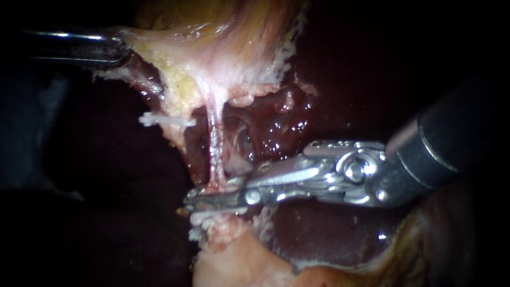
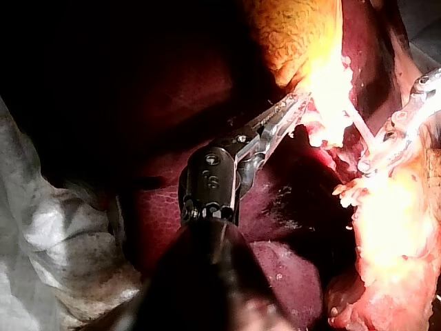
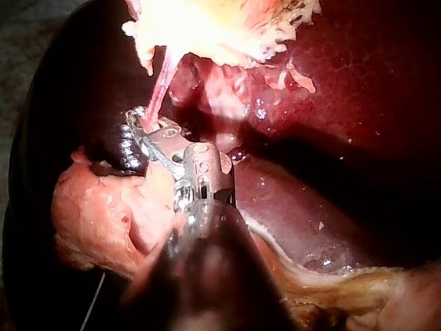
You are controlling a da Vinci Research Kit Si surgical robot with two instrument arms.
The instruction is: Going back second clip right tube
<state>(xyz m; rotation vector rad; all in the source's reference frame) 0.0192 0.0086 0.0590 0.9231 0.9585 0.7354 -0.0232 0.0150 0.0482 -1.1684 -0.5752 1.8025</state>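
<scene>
A: Starting at the left, what do we have?

B: Our left instrument (image 1: 118,50) comes in along the upper edge. Its jaws are clamped together on a pale fringe of the gallbladder (image 1: 228,48), which is drawn taut.

A: And below that fringe?

B: We see a white clip (image 1: 167,121) lying crosswise on the strand at the gallbladder's lower left edge (well apart from both instruments).

A: Where is the right tube?

B: Just to the right of that clip. The right tube (image 1: 214,143) is the thin pink cord running straight down from the gallbladder to the pale tissue below, with the wet, dark liver (image 1: 276,127) behind it.

A: Is anything on it?

B: At its lower end we find a toothed clip (image 1: 201,219), white, sitting where the tube meets the pale tissue.

A: And our right instrument?

B: Our right instrument (image 1: 212,201) reaches in from the right, its tip at the tube's lower end, just above the toothed clip. Whether it touches that clip we cannot say. Its jaws stand only a narrow way apart, and in the right wrist view we make out the tube entering the slim gap between them.

A: Farthest right?

B: More liver, smooth and dark red, lies under the instrument's shaft.
</scene>
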